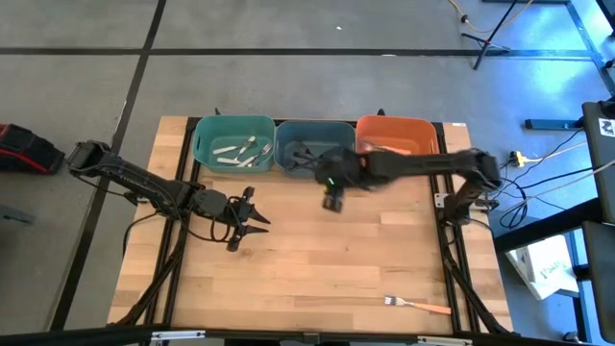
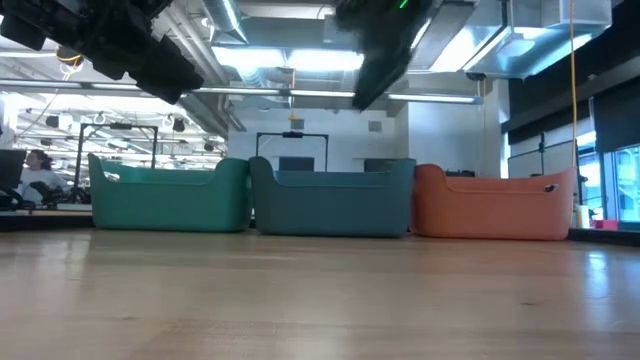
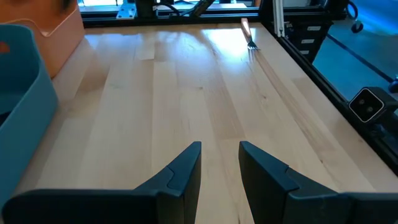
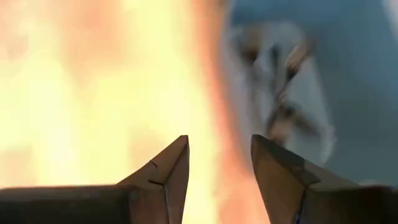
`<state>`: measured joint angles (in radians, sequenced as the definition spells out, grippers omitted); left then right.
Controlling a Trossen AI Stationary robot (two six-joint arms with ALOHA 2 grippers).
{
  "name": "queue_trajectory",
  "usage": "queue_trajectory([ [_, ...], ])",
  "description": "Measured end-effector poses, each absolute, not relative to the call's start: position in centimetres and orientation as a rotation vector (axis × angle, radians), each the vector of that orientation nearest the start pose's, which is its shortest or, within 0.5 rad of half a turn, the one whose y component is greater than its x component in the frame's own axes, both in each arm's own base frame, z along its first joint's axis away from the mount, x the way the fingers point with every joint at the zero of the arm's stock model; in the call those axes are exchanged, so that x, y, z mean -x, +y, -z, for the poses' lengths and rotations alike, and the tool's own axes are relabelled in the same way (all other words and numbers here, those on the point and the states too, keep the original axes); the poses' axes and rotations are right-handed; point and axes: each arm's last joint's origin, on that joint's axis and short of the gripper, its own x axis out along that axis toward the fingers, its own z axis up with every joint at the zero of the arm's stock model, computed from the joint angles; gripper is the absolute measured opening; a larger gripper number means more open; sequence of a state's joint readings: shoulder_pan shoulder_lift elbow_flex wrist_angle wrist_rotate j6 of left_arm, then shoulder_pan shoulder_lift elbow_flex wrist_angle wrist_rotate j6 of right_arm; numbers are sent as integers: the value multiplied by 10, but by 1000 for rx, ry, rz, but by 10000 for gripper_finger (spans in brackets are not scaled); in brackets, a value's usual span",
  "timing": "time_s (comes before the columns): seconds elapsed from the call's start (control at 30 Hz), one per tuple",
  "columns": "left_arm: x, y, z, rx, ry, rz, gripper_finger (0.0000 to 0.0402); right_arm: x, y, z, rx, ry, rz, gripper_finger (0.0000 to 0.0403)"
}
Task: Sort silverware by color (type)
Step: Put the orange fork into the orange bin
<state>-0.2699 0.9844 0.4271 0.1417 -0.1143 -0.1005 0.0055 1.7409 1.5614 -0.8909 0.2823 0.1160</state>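
1. From above: 3 bins along the worktop's (image 1: 307, 269) far edge. White forks (image 1: 240, 151) lie in the teal bin (image 1: 233, 142), black forks (image 1: 300, 154) in the blue bin (image 1: 314, 145), and 1 orange fork (image 1: 419, 305) lies alone near the front right. The right hand (image 1: 332, 200) hangs just in front of the blue bin; the left hand (image 1: 252, 219) waits mid-left.
2. Low: teal, blue and orange bin (image 2: 492, 203) side by side.
3. Left wrist: fingers (image 3: 186, 171) apart, empty.
4. Right wrist: fingers (image 4: 169, 168) spread, holding nothing.
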Motion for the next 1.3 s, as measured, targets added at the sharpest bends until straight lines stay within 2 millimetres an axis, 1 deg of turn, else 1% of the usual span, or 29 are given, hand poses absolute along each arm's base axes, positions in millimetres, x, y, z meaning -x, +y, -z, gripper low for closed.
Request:
queue_trajectory([
  [0.1,-195,-51,-206,20,415,132,103,-339,34,-306,11,1104,272,163],
  [0.2,-195,-51,-206,21,414,132,103,-318,71,-304,-18,1147,247,163],
  [0.3,-195,-51,-206,21,414,132,103,-300,103,-295,-53,1202,236,163],
  [0.4,-195,-51,-206,22,414,132,103,-283,132,-282,-72,1263,207,163],
  [0.47,-195,-51,-206,22,414,132,103,-270,150,-271,-93,1313,185,163],
  [0.53,-195,-51,-206,22,414,132,103,-257,164,-260,-157,1385,168,163],
  [0.63,-195,-51,-206,21,414,132,103,-238,182,-246,-238,1480,173,163],
  [0.7,-196,-51,-206,17,413,133,103,-226,193,-235,-256,1506,178,163],
  [0.8,-196,-51,-206,16,413,134,103,-208,209,-216,-257,1519,125,163],
  [0.87,-196,-51,-206,15,413,134,103,-197,217,-202,-261,1520,102,163],
  [0.97,-195,-51,-206,15,414,134,103,-183,226,-186,-354,1553,104,163],
  [1.07,-196,-51,-206,15,413,134,103,-171,234,-178,-427,1572,127,160],
  [1.2,-196,-51,-206,14,413,134,103,-157,244,-175,-452,1564,132,141],
  [1.3,-195,-51,-206,14,414,134,103,-149,248,-171,-455,1567,149,124],
])
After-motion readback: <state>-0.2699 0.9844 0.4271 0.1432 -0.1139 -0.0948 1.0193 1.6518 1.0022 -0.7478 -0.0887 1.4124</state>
